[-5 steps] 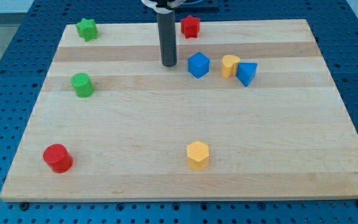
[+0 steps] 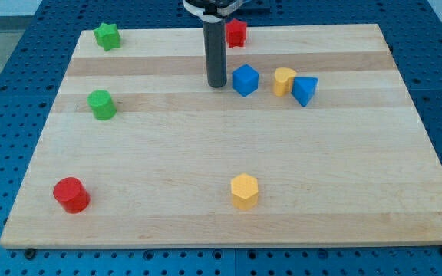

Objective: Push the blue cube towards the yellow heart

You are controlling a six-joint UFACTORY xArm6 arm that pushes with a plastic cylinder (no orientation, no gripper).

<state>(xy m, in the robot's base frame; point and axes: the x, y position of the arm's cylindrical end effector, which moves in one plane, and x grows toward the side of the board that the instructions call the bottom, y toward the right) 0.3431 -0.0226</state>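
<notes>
The blue cube (image 2: 245, 80) sits on the wooden board at the upper middle. The yellow heart (image 2: 284, 80) stands just to its right, with a small gap between them. My tip (image 2: 217, 83) is down on the board just left of the blue cube, very close to its left side; I cannot tell if it touches. The dark rod rises straight from the tip to the view's top.
A blue triangular block (image 2: 305, 90) touches the yellow heart's right side. A red star (image 2: 236, 32) lies behind the rod. A green star (image 2: 107, 35) and green cylinder (image 2: 101, 104) are at left, a red cylinder (image 2: 71, 194) bottom left, a yellow hexagon (image 2: 245, 191) bottom middle.
My tip has moved a little to the right and slightly down, closing on the blue cube's left side. The blocks have not moved.
</notes>
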